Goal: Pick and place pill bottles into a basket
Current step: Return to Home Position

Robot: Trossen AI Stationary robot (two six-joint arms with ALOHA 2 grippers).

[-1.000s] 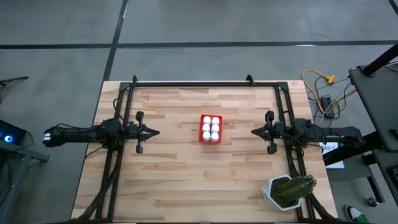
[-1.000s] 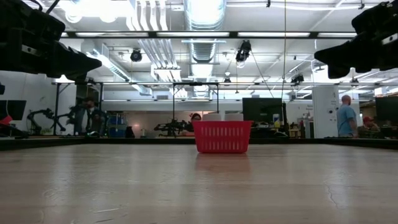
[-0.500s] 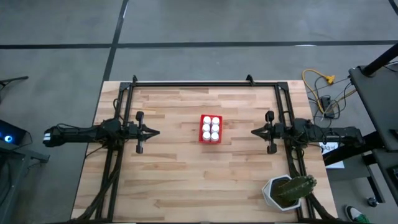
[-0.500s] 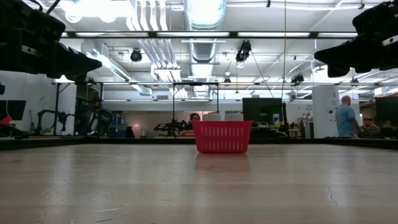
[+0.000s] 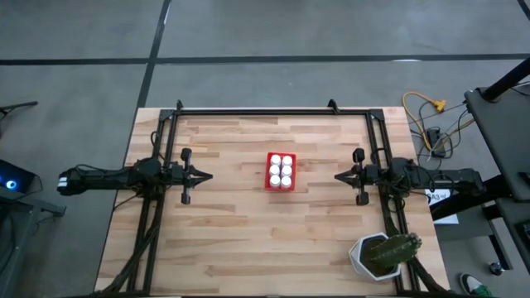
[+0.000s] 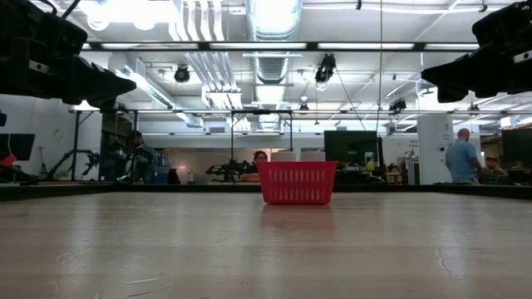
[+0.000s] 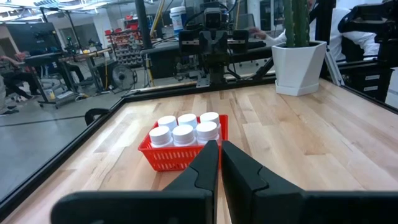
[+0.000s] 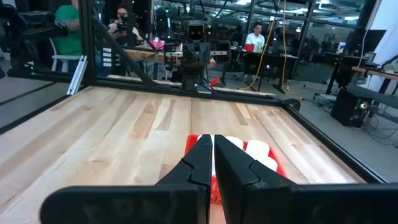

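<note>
The high view looks straight down; the low view sits level with the table [image 6: 249,249]; both wrist views face the basket [image 7: 166,158] from opposite sides.

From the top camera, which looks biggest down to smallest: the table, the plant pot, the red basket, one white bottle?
1. Table
2. Plant pot, counting its plant
3. Red basket, a little smaller
4. One white bottle; all six look alike

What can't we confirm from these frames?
- High view: pill bottles too small to read labels.
- Low view: basket wall hides them below the caps; no count.
- Right wrist view: shut right gripper covers most of the basket.
- Left wrist view: shut left gripper partly covers its near wall.
</note>
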